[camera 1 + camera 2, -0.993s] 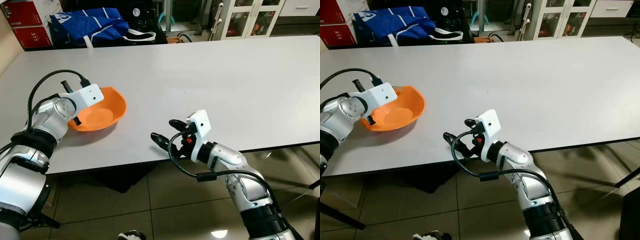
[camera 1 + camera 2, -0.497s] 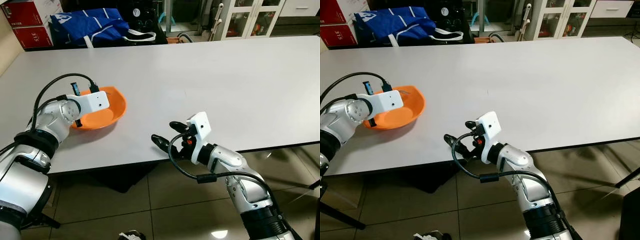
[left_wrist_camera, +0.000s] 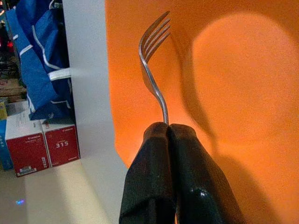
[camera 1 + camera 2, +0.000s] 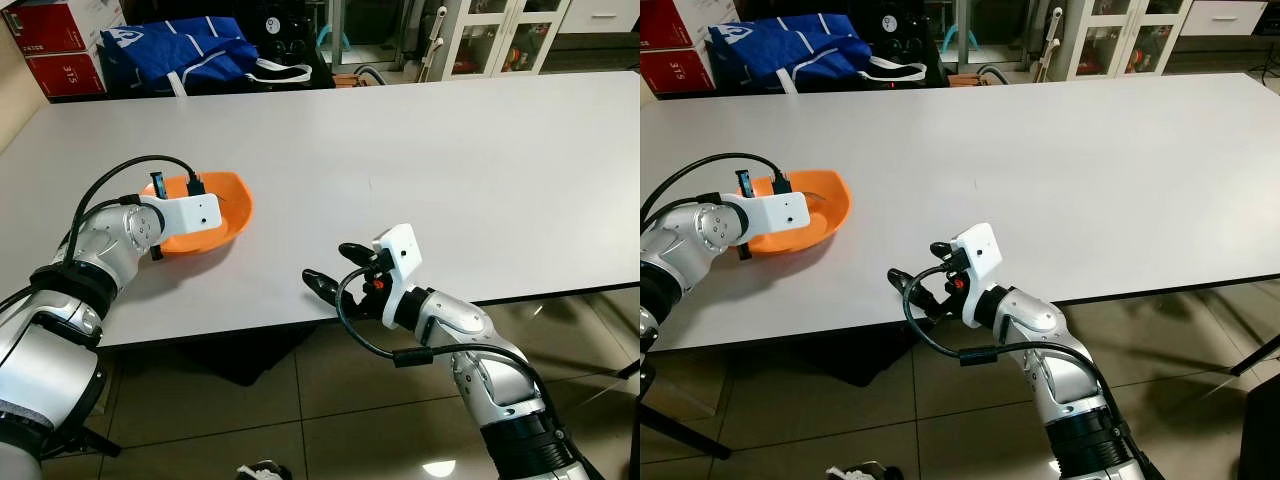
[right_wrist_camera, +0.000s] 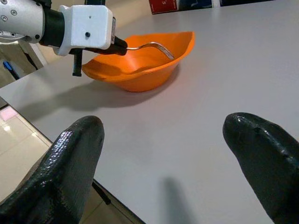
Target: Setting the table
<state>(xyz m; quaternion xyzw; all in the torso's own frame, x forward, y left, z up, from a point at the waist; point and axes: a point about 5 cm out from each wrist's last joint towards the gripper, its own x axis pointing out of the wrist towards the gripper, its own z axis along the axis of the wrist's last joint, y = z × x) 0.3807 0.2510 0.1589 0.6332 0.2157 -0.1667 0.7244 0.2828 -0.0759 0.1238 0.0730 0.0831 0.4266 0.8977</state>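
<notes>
An orange bowl sits on the white table at the left. My left gripper is shut on the handle of a metal fork, whose tines reach into the bowl and lie against its inner wall. In the right wrist view the fork sticks out of the left gripper over the bowl. My right gripper stands open and holds nothing at the table's front edge, right of the bowl, its fingers wide apart.
A blue bag and red boxes lie behind the table's far left edge. A white cabinet stands at the back right. Tiled floor shows below the front edge.
My left wrist has swung down and to the right across the bowl's near side, bringing the fork into the bowl. The right arm has barely moved.
</notes>
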